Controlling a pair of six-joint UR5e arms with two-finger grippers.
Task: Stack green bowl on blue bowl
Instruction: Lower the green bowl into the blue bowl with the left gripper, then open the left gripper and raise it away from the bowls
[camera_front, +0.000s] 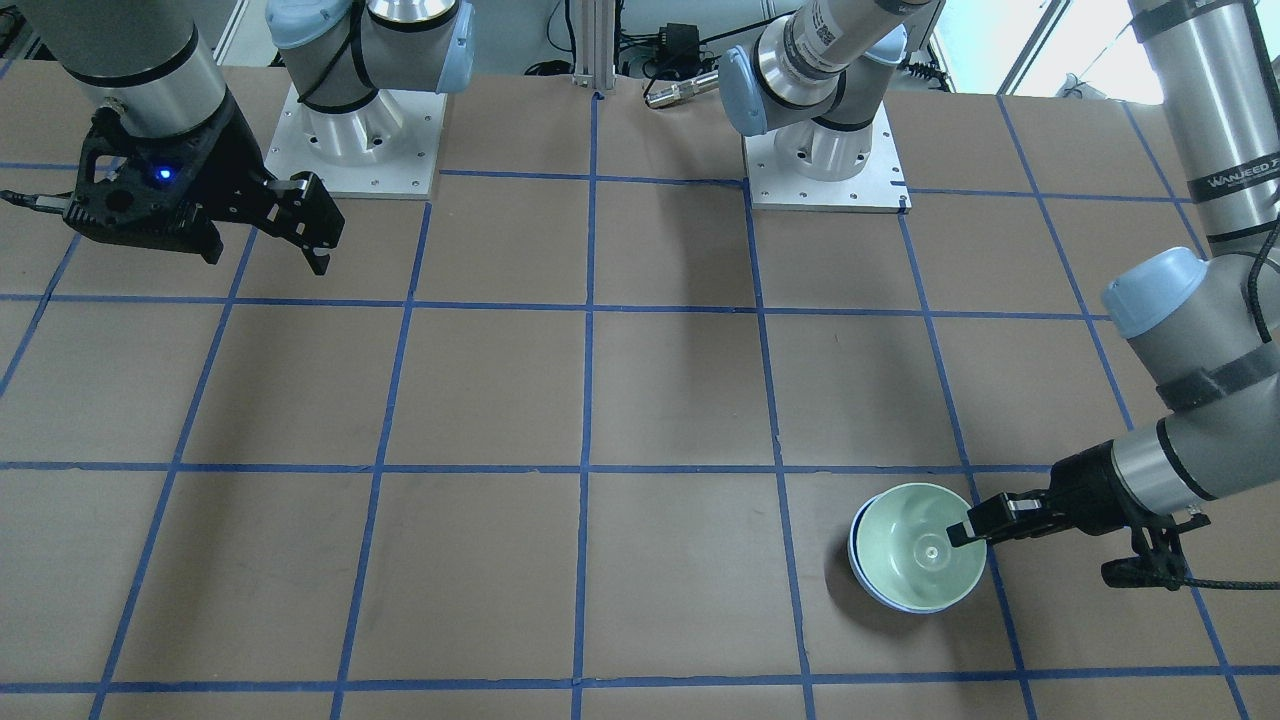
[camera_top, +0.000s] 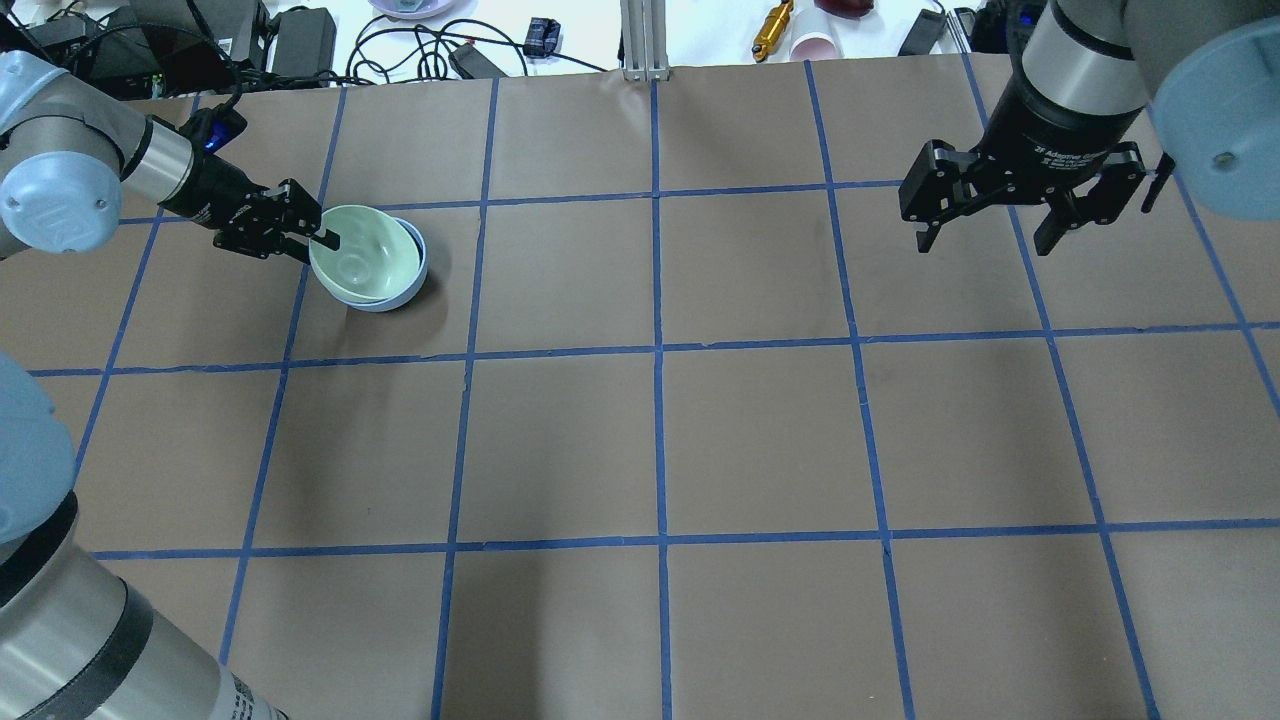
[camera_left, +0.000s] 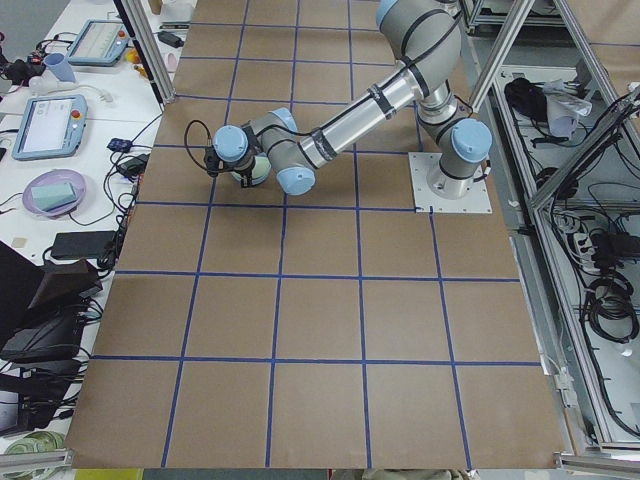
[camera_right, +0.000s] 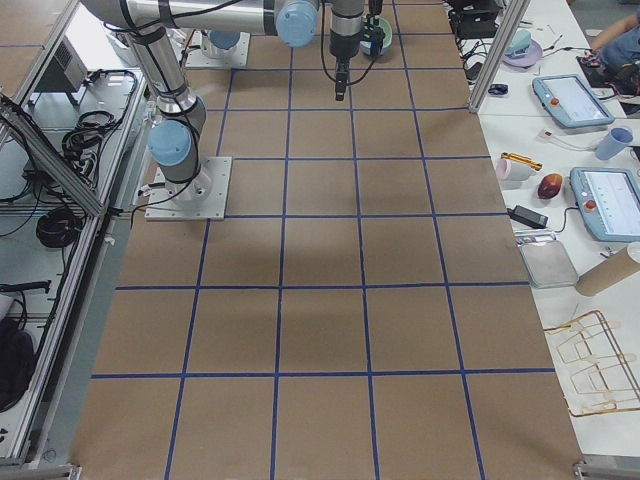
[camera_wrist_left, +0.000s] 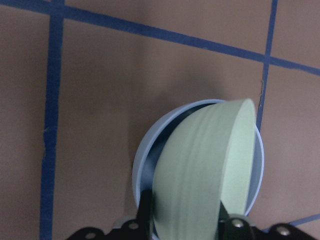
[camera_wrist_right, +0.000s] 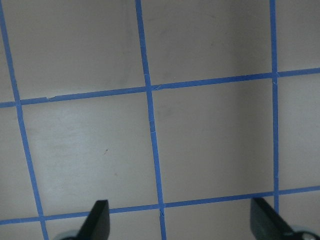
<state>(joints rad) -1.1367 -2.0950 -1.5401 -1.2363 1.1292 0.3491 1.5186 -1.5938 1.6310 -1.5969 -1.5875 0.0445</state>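
Green bowl (camera_top: 358, 252) sat inside blue bowl (camera_top: 402, 296), tilted and not seated flat, prob. because left gripper (camera_top: 320, 240) was only just opening around its near rim, one finger inside and one outside. Judged: stacking nearly done, release under way. Both bowls rested on the table (camera_top: 760, 440), on the robot's L side, toward the far edge. Right gripper (camera_top: 985, 245) hung w/ jaws spread, holding nothing, well apart, likely parked out of the way. Count: 2 bowls (1 green, 1 blue), 2 grippers.
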